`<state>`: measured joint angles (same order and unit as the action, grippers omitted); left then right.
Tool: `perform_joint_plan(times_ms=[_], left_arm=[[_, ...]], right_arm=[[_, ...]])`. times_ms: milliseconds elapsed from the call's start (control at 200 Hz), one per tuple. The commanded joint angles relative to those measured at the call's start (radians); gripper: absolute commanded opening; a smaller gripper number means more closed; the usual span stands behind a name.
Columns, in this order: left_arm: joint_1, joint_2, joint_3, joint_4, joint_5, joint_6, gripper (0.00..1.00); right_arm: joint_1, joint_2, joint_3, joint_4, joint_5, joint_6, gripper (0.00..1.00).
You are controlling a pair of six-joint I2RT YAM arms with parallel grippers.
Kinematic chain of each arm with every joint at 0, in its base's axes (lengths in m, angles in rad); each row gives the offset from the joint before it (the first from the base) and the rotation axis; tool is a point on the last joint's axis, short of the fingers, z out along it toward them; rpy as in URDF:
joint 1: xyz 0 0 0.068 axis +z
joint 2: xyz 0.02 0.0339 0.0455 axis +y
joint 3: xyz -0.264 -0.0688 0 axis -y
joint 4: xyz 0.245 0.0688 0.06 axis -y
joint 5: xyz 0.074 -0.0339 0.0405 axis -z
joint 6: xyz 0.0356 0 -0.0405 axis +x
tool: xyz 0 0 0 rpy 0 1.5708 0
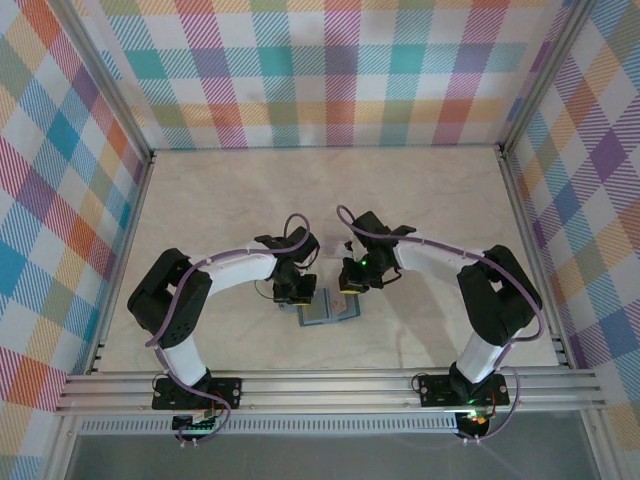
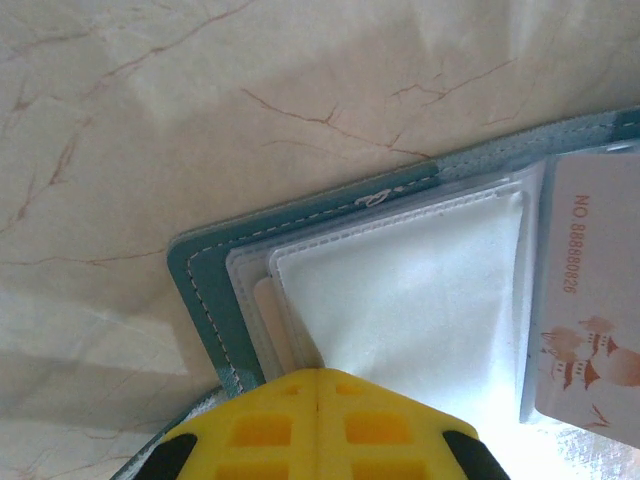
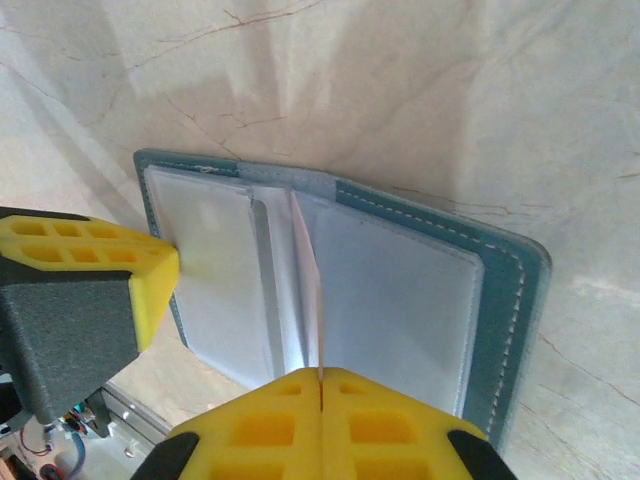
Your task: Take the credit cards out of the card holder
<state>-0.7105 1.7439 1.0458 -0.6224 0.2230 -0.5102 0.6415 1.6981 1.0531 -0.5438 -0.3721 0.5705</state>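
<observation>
The card holder (image 1: 325, 312) lies open on the table between the two arms, teal outside (image 3: 510, 300) with pale sleeves inside. My left gripper (image 2: 318, 375) is shut, and its tip rests on the left-hand sleeve (image 2: 400, 290); the right wrist view shows it touching that page (image 3: 160, 270). My right gripper (image 3: 321, 375) is shut on a thin pinkish credit card (image 3: 305, 270) that stands on edge above the holder's middle fold. A pinkish-white credit card (image 2: 590, 300) with a printed number shows at the right of the left wrist view.
The marble-patterned tabletop (image 1: 420, 200) stretches behind the holder. Checked walls (image 1: 330, 70) close off the back and both sides. An aluminium rail (image 1: 330, 385) runs along the near edge, where both arm bases are bolted.
</observation>
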Motion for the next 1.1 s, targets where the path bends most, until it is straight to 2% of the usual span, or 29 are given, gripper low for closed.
perform_joint_plan(times_ms=[0,90,180,285,515,720,895,1095], left_arm=[[-0.010,0.059,-0.035,-0.033,-0.027,0.006,0.03],[-0.010,0.059,-0.031,-0.033,-0.025,0.008,0.03],[-0.009,0.062,-0.028,-0.031,-0.025,0.009,0.03],[-0.010,0.063,-0.029,-0.030,-0.023,0.012,0.04],[-0.009,0.063,-0.028,-0.022,-0.015,0.015,0.04],[-0.009,-0.006,-0.036,0.001,-0.028,0.018,0.07],[-0.008,-0.054,-0.002,-0.004,-0.041,0.031,0.11],[-0.009,-0.101,0.037,-0.016,-0.064,0.035,0.14]], right_arm=[[0.004,0.014,0.025,-0.054,0.013,-0.031,0.09],[0.007,0.025,0.017,-0.003,-0.038,-0.017,0.11],[0.009,0.036,0.000,0.052,-0.093,0.012,0.20],[0.010,0.044,-0.014,0.086,-0.121,0.033,0.21],[0.010,0.026,-0.018,0.076,-0.109,0.036,0.11],[0.007,-0.058,0.011,-0.009,0.018,-0.002,0.04],[-0.002,-0.107,0.065,-0.078,0.097,-0.126,0.02],[-0.003,-0.130,0.146,-0.129,0.163,-0.427,0.05]])
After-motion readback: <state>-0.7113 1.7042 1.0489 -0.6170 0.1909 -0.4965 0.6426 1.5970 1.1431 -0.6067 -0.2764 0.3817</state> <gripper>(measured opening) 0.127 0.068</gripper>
